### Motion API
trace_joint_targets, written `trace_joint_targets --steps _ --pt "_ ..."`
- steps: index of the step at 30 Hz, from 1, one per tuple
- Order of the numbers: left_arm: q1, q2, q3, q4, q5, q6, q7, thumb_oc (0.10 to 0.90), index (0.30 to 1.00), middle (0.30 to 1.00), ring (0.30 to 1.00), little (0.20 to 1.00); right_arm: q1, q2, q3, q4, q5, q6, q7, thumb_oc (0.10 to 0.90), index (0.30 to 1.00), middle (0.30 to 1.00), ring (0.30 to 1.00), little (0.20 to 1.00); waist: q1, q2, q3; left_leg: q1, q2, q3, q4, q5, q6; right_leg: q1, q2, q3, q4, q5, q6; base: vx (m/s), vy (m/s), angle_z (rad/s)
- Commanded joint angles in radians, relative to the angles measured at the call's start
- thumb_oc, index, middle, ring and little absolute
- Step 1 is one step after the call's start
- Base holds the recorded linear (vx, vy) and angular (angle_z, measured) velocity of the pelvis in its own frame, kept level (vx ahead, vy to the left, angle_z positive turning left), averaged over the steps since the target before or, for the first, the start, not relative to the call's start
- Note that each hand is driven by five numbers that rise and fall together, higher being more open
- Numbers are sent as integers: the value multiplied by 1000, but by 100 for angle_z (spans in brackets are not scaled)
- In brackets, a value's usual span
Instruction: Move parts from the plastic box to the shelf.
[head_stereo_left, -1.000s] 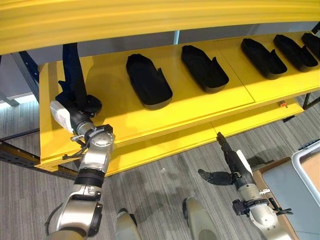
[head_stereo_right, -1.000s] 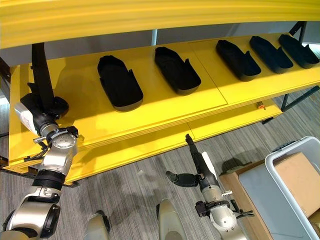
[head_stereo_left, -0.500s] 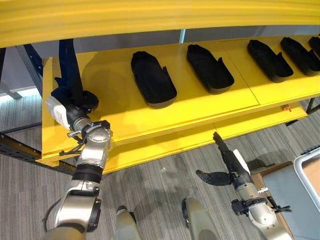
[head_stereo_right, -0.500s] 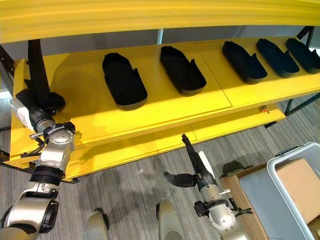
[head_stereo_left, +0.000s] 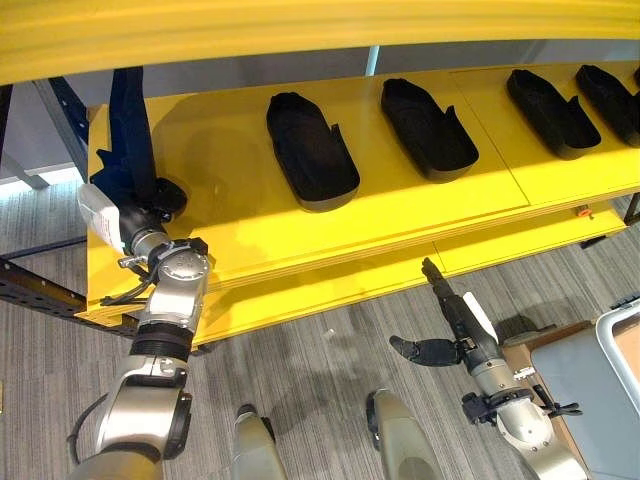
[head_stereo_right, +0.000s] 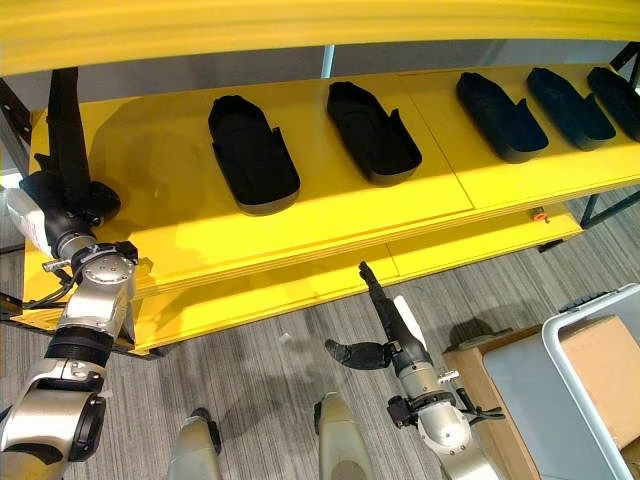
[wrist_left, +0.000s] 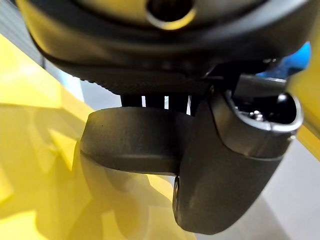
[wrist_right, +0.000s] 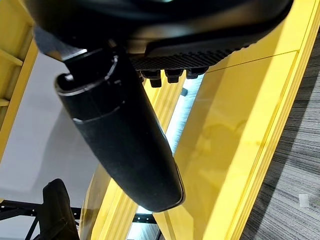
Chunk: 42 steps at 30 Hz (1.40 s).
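Left hand (head_stereo_left: 135, 205) at shelf (head_stereo_left: 230, 215) left end, fingers curled round black part (head_stereo_left: 128, 130), seemingly resting on shelf. Set down flat, clear of edge, before letting go. Right hand (head_stereo_left: 452, 325) spread, holding nothing, below shelf front edge. Plastic box (head_stereo_right: 598, 375) at right.

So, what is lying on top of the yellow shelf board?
On the yellow shelf board lie black moulded parts in a row. At its left end the left hand holds another black part; its base is covered.

Left robot hand (head_stereo_left: 135, 215) on the shelf (head_stereo_left: 230, 200): I can't see its fingers behind the dark part (head_stereo_left: 128, 130). Plastic box (head_stereo_right: 600, 350) cut off at the edge.
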Motion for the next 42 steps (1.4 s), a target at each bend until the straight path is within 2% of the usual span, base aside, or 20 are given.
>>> trace_joint_targets --steps 1,9,14,19,27,28,29,30,31,42 --pt "-74 74 -29 43 63 -22 4 400 300 300 300 300 -34 -29 -24 -157 -32 -84 -8 900 1000 1000 1000 1000 11 0 -43 34 9 17 32 -15 66 59 1 -1 -53 33 -48 -6 1 5" --pt "-13 27 -20 37 73 -9 -28 400 300 300 300 300 -37 -31 -31 -169 -39 -77 -4 900 1000 1000 1000 1000 20 0 -27 48 8 15 27 -13 65 68 -2 -6 -51 34 -50 -8 -2 2" --pt "34 -9 -1 -21 65 -5 -33 400 300 300 300 300 -48 -29 -34 -170 -41 -68 -4 900 1000 1000 1000 1000 28 -1 -19 57 7 14 18 -10 65 77 -3 -7 -56 39 -49 0 0 0" --pt "59 -16 9 -58 69 0 -36 400 300 300 300 300 -54 -29 -33 -167 -40 -59 -1 900 1000 1000 1000 1000 32 -1 -15 62 6 15 16 -9 66 80 -4 -6 -55 38 -50 -2 -4 3" --pt "53 1 16 -25 63 1 -52 400 300 300 300 300 -58 -31 -32 -165 -38 -51 8 900 1000 1000 1000 1000 33 0 -13 61 6 17 20 -10 66 80 -5 -1 -55 37 -51 0 -1 1" --pt "48 4 15 -20 60 2 -55 427 338 338 338 338 -58 -32 -33 -165 -36 -49 10 900 1000 1000 1000 1000 32 1 -11 60 5 17 21 -10 66 78 -5 -1 -54 37 -50 0 0 0" --pt "40 10 16 -6 47 0 -59 639 635 635 635 635 -59 -31 -32 -165 -35 -48 12 900 1000 1000 1000 1000 30 2 -11 59 5 19 22 -11 67 78 -5 0 -56 39 -49 0 0 0" --pt "40 10 16 -6 47 0 -59 745 783 783 783 783 -59 -31 -32 -165 -35 -48 12 900 1000 1000 1000 1000 30 2 -11 59 5 19 22 -11 67 78 -5 0 -56 39 -49 0 0 0" --pt "37 11 12 -23 51 3 -56 900 1000 1000 1000 1000 -59 -31 -33 -164 -37 -46 10 900 1000 1000 1000 1000 31 2 -10 58 4 18 22 -11 68 78 -5 1 -57 40 -49 0 0 0" --pt "30 33 29 -21 8 -7 -56 900 1000 1000 1000 1000 -53 -26 -38 -160 -36 -39 9 900 1000 1000 1000 1000 33 0 -10 49 0 24 30 -17 73 73 -10 3 -62 46 -46 0 0 0"
